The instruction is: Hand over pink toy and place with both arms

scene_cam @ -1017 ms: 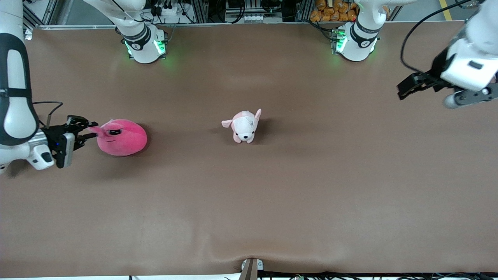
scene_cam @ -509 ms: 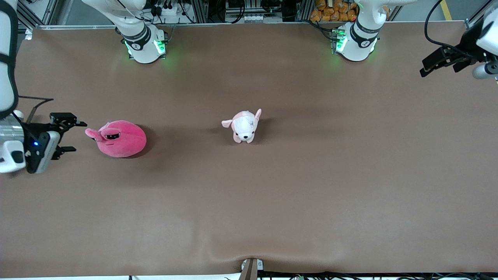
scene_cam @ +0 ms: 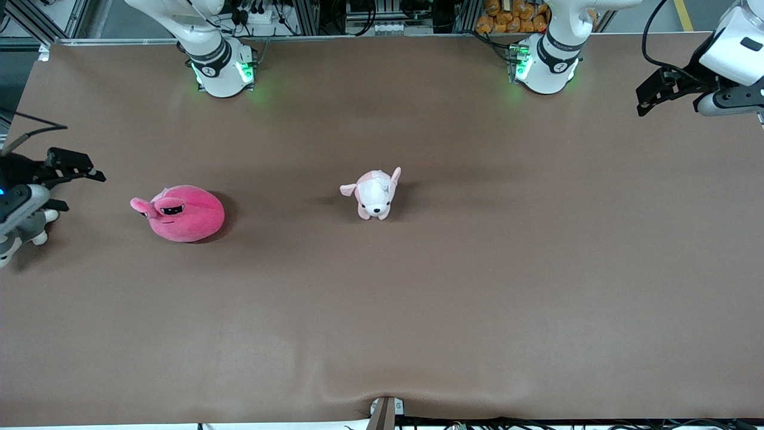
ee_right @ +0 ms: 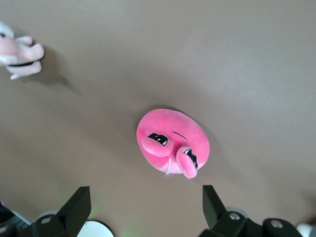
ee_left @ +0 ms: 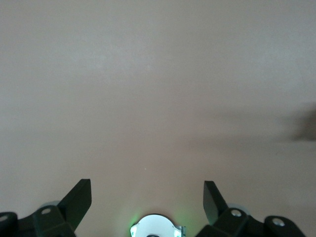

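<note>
The pink toy is a hot-pink round plush with two bulging black eyes. It rests on the brown table toward the right arm's end. It also shows in the right wrist view, free of any grip. My right gripper is open and empty, apart from the toy at the table's end; in its own view the jaws stand wide with only table between them. My left gripper is open and empty over the left arm's end of the table; its own view shows bare table between the jaws.
A small pale pink-and-white puppy plush stands near the table's middle, and shows at the edge of the right wrist view. The two arm bases stand along the table's edge farthest from the front camera.
My right gripper let go of the pink toy's eye stalk, opened, and drew back toward the table's end. The toy settled on the table. My left gripper moved outward, toward the bases' edge.
</note>
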`<action>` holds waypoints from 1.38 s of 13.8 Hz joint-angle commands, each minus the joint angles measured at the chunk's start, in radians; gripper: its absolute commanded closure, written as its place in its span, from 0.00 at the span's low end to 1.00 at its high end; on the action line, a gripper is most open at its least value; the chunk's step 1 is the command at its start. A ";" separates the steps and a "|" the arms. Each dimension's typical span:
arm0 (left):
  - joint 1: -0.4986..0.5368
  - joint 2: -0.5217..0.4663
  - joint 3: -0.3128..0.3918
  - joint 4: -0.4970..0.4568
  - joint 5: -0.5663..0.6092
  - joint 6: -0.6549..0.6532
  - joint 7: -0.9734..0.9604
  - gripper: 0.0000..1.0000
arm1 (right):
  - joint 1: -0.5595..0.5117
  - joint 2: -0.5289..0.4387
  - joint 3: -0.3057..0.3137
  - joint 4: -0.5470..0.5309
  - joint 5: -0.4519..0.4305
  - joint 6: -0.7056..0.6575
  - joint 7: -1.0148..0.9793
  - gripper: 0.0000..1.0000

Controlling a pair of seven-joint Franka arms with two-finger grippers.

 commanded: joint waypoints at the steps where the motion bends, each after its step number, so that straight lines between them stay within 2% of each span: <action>1: 0.014 0.008 0.004 0.023 -0.017 0.002 0.030 0.00 | 0.030 -0.064 -0.003 -0.031 -0.040 0.013 0.164 0.00; 2: 0.015 0.011 0.007 0.025 -0.017 0.002 0.030 0.00 | 0.031 -0.082 -0.003 -0.036 -0.056 0.007 0.207 0.00; 4: 0.020 0.026 0.007 0.046 -0.030 0.002 0.024 0.00 | 0.033 -0.154 -0.003 -0.121 -0.063 0.032 0.290 0.00; 6: 0.043 0.048 0.007 0.075 -0.056 0.002 0.021 0.00 | 0.034 -0.239 -0.004 -0.222 -0.064 0.117 0.357 0.00; 7: 0.044 0.055 0.007 0.081 -0.062 0.002 0.021 0.00 | 0.033 -0.251 -0.006 -0.229 -0.064 0.108 0.399 0.00; 12: 0.043 0.081 0.007 0.101 -0.065 0.002 0.011 0.00 | 0.077 -0.250 -0.015 -0.172 -0.132 -0.050 0.724 0.00; 16: 0.040 0.081 0.005 0.101 -0.065 0.000 0.008 0.00 | 0.077 -0.244 -0.015 -0.148 -0.116 -0.059 0.740 0.00; 19: 0.041 0.081 0.005 0.101 -0.074 -0.001 0.007 0.00 | 0.077 -0.241 -0.041 -0.145 -0.086 -0.047 0.724 0.00</action>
